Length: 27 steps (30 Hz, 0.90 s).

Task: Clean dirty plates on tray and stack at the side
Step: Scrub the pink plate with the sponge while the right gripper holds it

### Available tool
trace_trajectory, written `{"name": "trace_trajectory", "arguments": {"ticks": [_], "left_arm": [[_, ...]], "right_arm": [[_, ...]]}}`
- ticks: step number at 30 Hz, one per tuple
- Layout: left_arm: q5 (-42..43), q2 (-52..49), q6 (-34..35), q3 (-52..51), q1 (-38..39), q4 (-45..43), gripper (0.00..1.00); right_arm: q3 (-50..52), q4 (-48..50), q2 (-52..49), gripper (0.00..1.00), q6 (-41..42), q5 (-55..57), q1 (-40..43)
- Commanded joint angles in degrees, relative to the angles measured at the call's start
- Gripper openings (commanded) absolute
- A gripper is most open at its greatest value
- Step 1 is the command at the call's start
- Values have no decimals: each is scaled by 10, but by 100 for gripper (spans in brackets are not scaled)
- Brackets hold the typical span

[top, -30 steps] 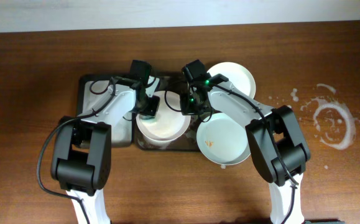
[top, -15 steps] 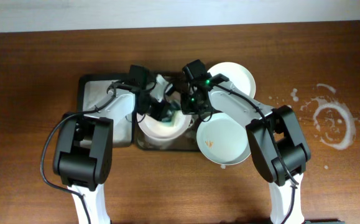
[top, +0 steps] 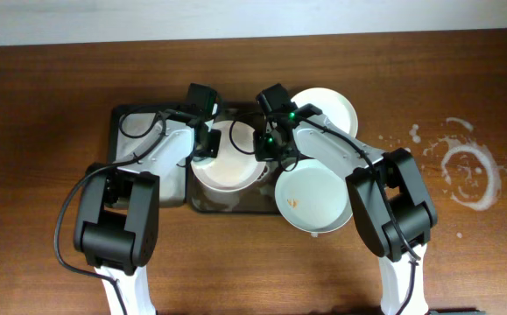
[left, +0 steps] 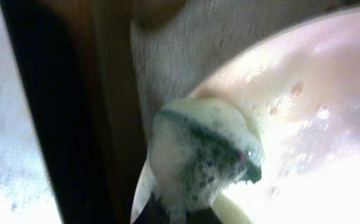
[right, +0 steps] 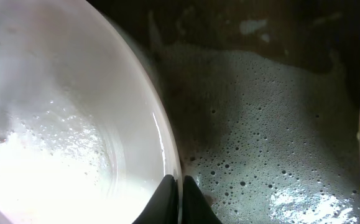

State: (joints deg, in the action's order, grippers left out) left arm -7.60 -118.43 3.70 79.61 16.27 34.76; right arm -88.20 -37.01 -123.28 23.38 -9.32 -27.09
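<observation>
Overhead, soapy plate in tray, right gripper clamped on its rim, left gripper gripping sponge

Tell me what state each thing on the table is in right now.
Middle plate: soapy, rim pinched by right claw.
Sponge: foamy, gripped by left claw, pressed on the middle plate.
Front plate: dirty, orange specks.
Back plate: no specks visible.
Tray: covered in suds.

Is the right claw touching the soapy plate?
Touching. In the right wrist view, the right gripper pinches the rim of the plate.
</observation>
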Motion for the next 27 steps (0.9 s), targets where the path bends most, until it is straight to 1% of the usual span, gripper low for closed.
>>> {"name": "trace_trajectory", "arguments": {"ticks": [1,2,4,6,10,11,12,13,14,15,17,19,20,22,24,25,26,27], "left_arm": [[73,-41,-71,-38,-14,66,1],[132,-41,-105,-38,-14,73,1],[274,-41,-200,-38,-14,77,1],[311,-41,-231,-38,-14,75,1],[312,-41,-229,-38,-15,57,1],[292,-41,-190,-38,-20,42,1],[260,-41,-145,-38,-24,28,1],[199,-41,-77,-38,-32,8,1],[162,-41,-40,-38,-38,-4,1],[125,-41,-16,-38,-45,-19,1],[73,-41,-1,-38,-52,-34,1],[31,-41,4,-38,-56,-32,1],[8,-41,28,-38,-56,-20,1],[16,-41,44,-38,-56,19,1],[58,-41,43,-38,-56,55,1],[121,-41,4,-38,-56,80,1],[203,-41,-63,-38,-56,94,1],[243,-41,-94,-38,-56,99,1]], "right_arm": [[7,-4,-9,6,-3,-2,-3],[7,-4,-9,6,-3,-2,-3],[7,-5,-9,7,-3,-2,-3],[7,-5,-9,6,-3,-2,-3],[7,-5,-9,6,-4,-6,-3],[7,-5,-9,6,-4,-5,-3],[7,-5,-9,7,-3,-6,-3],[7,-5,-9,6,-4,-6,-3],[7,-5,-9,6,-4,-6,-3],[7,-5,-9,6,-4,-6,-3],[7,-5,-9,6,-4,-6,-3],[7,-5,-9,6,-4,-6,-3],[7,-5,-9,6,-3,-6,-3],[7,-4,-9,7,-3,-6,-3],[7,-5,-9,7,-4,-6,-3],[7,-5,-9,7,-3,-6,-3],[7,-4,-9,7,-3,-6,-3],[7,-4,-9,7,-3,-6,-3]]}}
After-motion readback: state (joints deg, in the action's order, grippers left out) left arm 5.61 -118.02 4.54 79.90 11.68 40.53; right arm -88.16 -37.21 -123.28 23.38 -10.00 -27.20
